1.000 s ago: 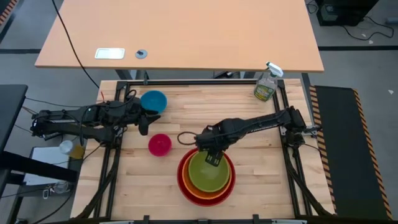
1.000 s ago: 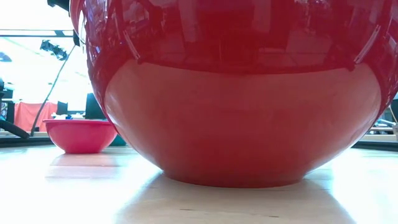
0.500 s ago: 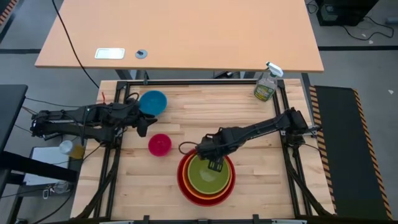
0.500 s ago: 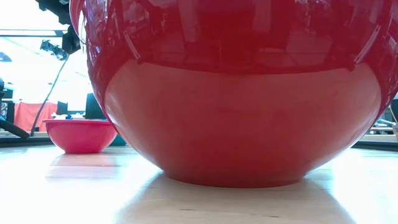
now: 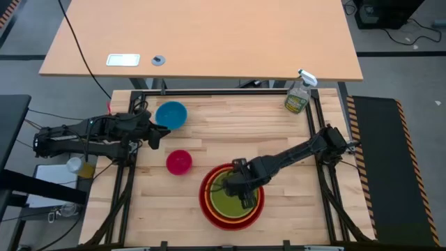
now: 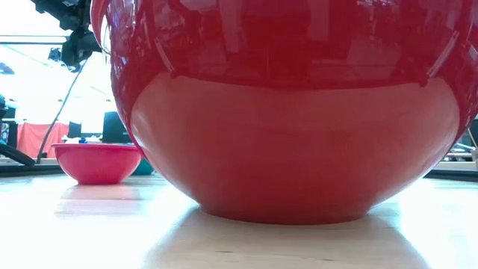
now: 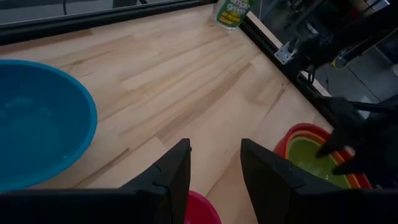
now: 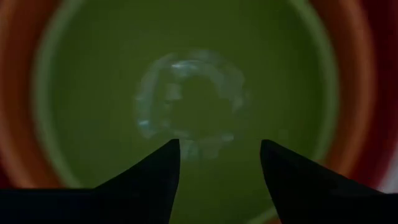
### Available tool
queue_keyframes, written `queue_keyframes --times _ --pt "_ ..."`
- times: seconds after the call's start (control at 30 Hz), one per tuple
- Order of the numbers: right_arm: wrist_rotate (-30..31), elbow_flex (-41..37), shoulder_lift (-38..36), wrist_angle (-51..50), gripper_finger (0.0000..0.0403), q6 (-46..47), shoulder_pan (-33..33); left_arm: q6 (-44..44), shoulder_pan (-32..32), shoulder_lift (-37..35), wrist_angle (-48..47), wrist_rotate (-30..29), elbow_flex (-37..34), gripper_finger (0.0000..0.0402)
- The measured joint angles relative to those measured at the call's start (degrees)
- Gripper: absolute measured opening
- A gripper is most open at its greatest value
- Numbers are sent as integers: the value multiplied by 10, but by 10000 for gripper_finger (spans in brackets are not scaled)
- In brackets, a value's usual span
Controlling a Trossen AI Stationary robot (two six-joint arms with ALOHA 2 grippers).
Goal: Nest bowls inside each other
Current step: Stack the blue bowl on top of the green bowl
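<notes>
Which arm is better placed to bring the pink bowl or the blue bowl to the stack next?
Probably the left. Its gripper hangs open beside the blue bowl, near the pink bowl. The right gripper, open, is above the green bowl.

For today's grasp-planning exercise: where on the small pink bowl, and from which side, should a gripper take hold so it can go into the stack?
Grip the pink bowl by its thin rim, coming from above with one jaw inside and one outside. It sits upright and open, clear of the blue bowl and the nested stack; its rounded wall gives nothing to pinch from the side.
</notes>
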Motion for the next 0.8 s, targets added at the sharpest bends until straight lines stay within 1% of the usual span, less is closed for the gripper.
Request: queue_keyframes --times 0.07,0.1,0.3,0.47,0.63,0.8 --pt "-23 -2 0 10 228 -24 2 0 0 0 0 1 0 144" --pt "-24 -3 0 11 228 -26 1 0 0 1 0 7 0 144" --pt "-3 -4 -9 -11 228 -10 -11 -6 0 2 -2 26 0 144" --pt "26 -4 -36 -24 226 41 -35 -76 8 2 -43 28 0 144" --pt "74 -4 -77 -7 214 38 -73 -139 61 10 -144 19 0 144" --pt "78 -16 -107 -16 208 19 -116 -164 131 45 -190 2 0 151"
